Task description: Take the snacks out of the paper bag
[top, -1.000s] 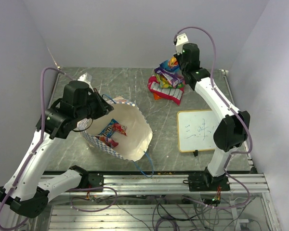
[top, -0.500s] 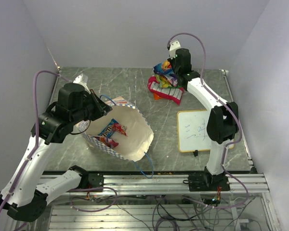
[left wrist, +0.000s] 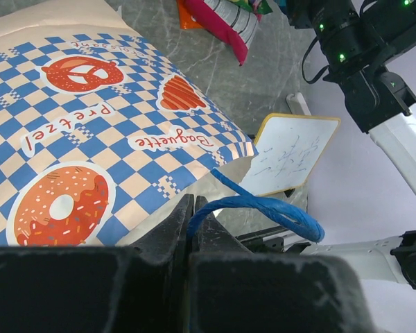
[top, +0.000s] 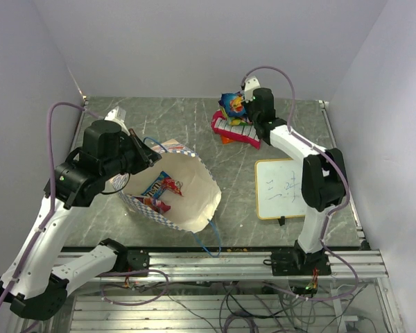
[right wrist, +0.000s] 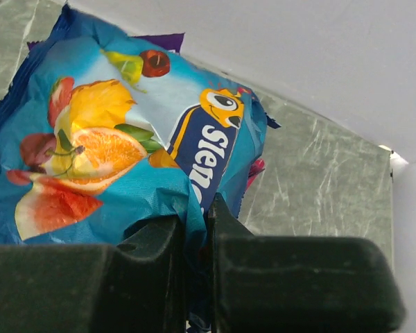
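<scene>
The paper bag (top: 194, 201) lies tipped on the table, its open mouth facing up and towards me. Three snacks show inside it: a blue packet (top: 163, 185), a red one against it and another (top: 152, 203) red one below. My left gripper (top: 151, 154) (left wrist: 193, 208) is shut on the bag's blue string handle (left wrist: 281, 211), beside the checkered wall (left wrist: 90, 118). My right gripper (top: 243, 105) (right wrist: 197, 215) is shut on a blue fruit-print packet (top: 231, 104) (right wrist: 118, 152) at the back of the table. That packet hangs just over a red-and-white packet (top: 236, 130) and other snacks lying there.
A white framed writing board (top: 284, 187) (left wrist: 291, 149) lies at the right, near the right arm's base. The bag's second blue handle (top: 209, 239) trails towards the front rail. The back wall stands close behind the snack pile.
My right arm has swung left and lower, carrying the blue packet to the back edge of the snack pile. My left arm shifted slightly, still holding the handle.
</scene>
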Action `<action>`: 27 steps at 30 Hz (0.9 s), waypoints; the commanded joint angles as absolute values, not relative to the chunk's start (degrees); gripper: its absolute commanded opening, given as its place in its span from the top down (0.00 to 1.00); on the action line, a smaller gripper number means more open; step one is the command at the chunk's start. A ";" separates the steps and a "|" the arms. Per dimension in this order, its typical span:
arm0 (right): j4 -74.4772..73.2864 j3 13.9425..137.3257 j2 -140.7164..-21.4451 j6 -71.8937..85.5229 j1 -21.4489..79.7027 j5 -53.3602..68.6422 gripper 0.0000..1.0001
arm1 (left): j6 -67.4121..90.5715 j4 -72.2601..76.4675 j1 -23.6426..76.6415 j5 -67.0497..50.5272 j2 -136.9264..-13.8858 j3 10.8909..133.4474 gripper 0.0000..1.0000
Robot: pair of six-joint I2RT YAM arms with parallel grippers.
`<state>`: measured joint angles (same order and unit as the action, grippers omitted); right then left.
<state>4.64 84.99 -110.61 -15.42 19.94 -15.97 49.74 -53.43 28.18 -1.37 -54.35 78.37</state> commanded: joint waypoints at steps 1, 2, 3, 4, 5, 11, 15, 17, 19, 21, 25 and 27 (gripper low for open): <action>9.43 80.71 -105.87 -12.53 19.80 -12.96 1.00 | 48.91 -52.56 27.91 -1.98 -54.58 79.18 0.93; 10.08 79.28 -105.11 -12.34 19.80 -12.22 1.00 | 48.99 -52.19 27.94 -2.13 -54.49 78.77 0.93; 10.58 78.05 -104.78 -12.19 19.78 -11.60 1.00 | 49.10 -51.74 27.90 -2.32 -54.37 78.49 0.93; 10.70 77.29 -104.57 -11.97 19.82 -10.92 1.00 | 49.19 -51.56 27.90 -2.52 -54.36 78.27 0.93; 10.36 76.84 -104.59 -12.00 19.80 -9.84 1.00 | 49.17 -51.44 27.89 -2.69 -54.40 78.23 0.93; 9.09 75.95 -105.67 -13.89 21.15 -1.96 1.00 | 48.95 -51.26 27.93 -2.19 -54.31 78.00 0.93; 8.49 75.87 -107.20 -14.15 22.13 -1.90 1.00 | 49.61 -50.89 27.90 -2.73 -54.68 77.51 0.93; 8.40 75.76 -107.75 -14.08 22.23 -1.85 0.96 | 49.74 -51.08 27.91 -2.73 -55.00 77.80 0.93; 7.99 75.87 -108.37 -14.15 22.32 -1.90 0.92 | 49.90 -51.17 27.87 -2.22 -55.06 78.11 0.93; 7.23 76.37 -108.90 -13.59 22.38 -1.65 0.90 | 50.07 -51.07 27.87 -1.71 -54.74 78.22 0.93; 7.45 76.78 -110.13 -13.29 23.11 -1.11 0.89 | 50.41 -51.16 27.82 -1.30 -53.87 77.88 0.93; 6.75 77.64 -111.07 -12.59 23.20 -0.98 0.89 | 50.65 -51.41 27.94 -1.26 -53.60 77.64 0.93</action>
